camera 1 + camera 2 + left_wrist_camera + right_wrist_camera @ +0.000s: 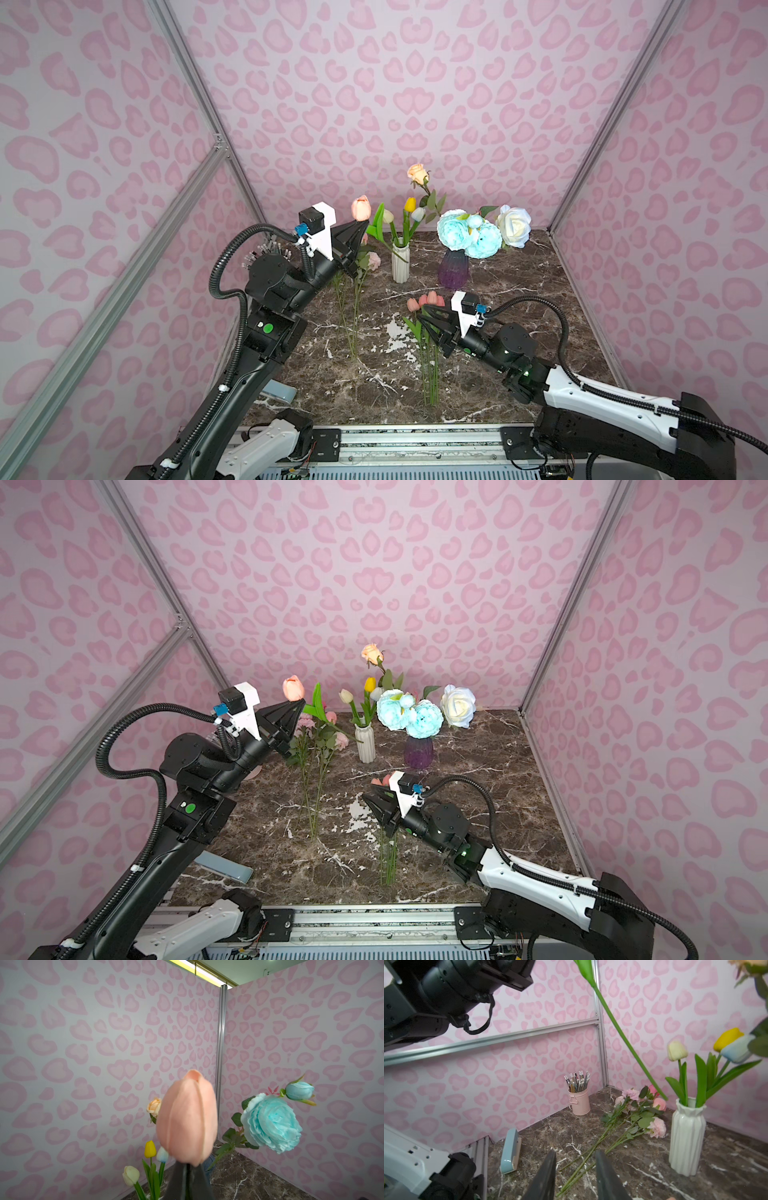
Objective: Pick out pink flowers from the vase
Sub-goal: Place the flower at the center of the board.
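Above table [519, 332] back left, left claw [365, 226]: clamped just under salmon tulip [360, 208]; stem slants down toward vase [400, 262].
Right claw [575, 1152]: jaws parted, empty, over laid tulips [428, 299], mid-table.
Roses [656, 1127]: flat, left of vase.

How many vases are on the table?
2. The white vase stands near the back, in the middle. The purple vase stands beside it, toward the robot's right. None seems hidden.
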### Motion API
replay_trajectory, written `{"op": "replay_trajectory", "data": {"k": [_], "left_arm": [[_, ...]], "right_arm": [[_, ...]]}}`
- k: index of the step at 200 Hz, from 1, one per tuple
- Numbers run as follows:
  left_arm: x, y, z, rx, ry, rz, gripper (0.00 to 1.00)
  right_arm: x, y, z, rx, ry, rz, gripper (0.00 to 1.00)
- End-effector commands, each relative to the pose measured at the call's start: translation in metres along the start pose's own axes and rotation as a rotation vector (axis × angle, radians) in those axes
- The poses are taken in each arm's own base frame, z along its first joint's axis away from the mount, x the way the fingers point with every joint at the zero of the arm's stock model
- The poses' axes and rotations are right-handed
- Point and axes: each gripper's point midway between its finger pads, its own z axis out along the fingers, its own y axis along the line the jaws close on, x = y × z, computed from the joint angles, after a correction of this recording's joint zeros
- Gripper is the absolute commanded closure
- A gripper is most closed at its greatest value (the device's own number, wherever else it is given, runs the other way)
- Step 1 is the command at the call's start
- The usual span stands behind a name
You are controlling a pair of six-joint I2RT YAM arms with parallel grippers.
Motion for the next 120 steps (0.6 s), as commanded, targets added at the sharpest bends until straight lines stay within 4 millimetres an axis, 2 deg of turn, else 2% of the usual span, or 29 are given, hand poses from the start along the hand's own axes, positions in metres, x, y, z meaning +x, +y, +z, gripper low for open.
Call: {"op": "replay_trajectory", "data": {"k": [1,45,89,102,120], "left_arm": [[0.014,-0.011,-0.004,0.036,0.014,-0.051,0.93],[0.043,-0.039,-0.015,0.137,0.044,-0.108,0.93],[0.056,-0.060,-0.019,0.214,0.051,-0.140,0.93],[0.058,-0.063,-0.020,0.226,0.058,-0.145,0.93],[0.060,-0.066,-0.021,0.235,0.065,-0.146,0.93]], "right_arm": [[0.013,-0.004,-0.002,0.014,0.082,-0.256,0.63],[0.015,-0.011,0.005,0.045,0.132,-0.377,0.56],[0.021,-0.024,0.022,0.096,0.182,-0.371,0.54],[0.022,-0.028,0.026,0.112,0.194,-0.360,0.55],[0.025,-0.031,0.029,0.117,0.206,-0.346,0.64]]}}
